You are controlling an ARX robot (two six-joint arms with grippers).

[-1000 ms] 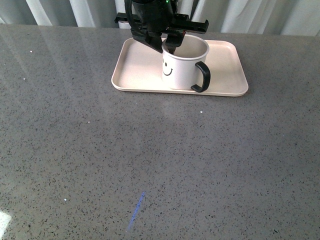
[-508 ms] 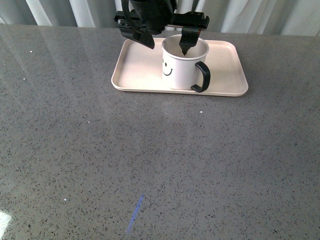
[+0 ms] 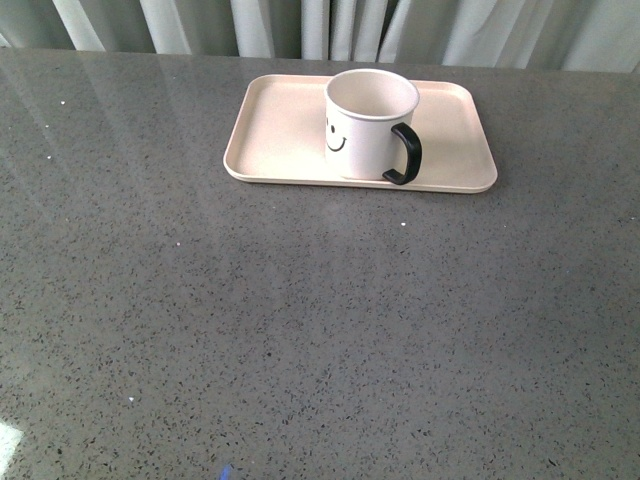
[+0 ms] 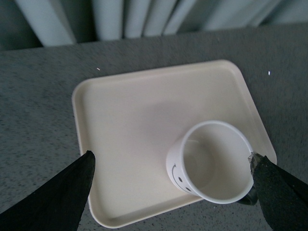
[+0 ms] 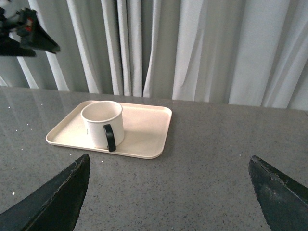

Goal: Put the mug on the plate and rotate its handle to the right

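Note:
The white mug [image 3: 365,125] with its smiley face stands upright on the pale plate [image 3: 280,130], near the plate's front edge. Its black handle [image 3: 405,155] points to the right and slightly toward me. No gripper shows in the front view. In the left wrist view my left gripper [image 4: 172,156] hangs open well above the mug [image 4: 211,168] and the plate [image 4: 125,110], touching neither. My right gripper [image 5: 169,158] is open over bare table, far from the mug [image 5: 98,122] and the plate [image 5: 149,130].
Grey speckled tabletop [image 3: 300,330] stretches from the plate to the near edge. Pale curtains [image 3: 320,25] hang behind the table. The left gripper's black body [image 5: 26,36] shows high above the plate in the right wrist view.
The left gripper, closed in at the mug's rim a second ago, spread open, then rose out of the front view. The mug stayed in place on the plate.

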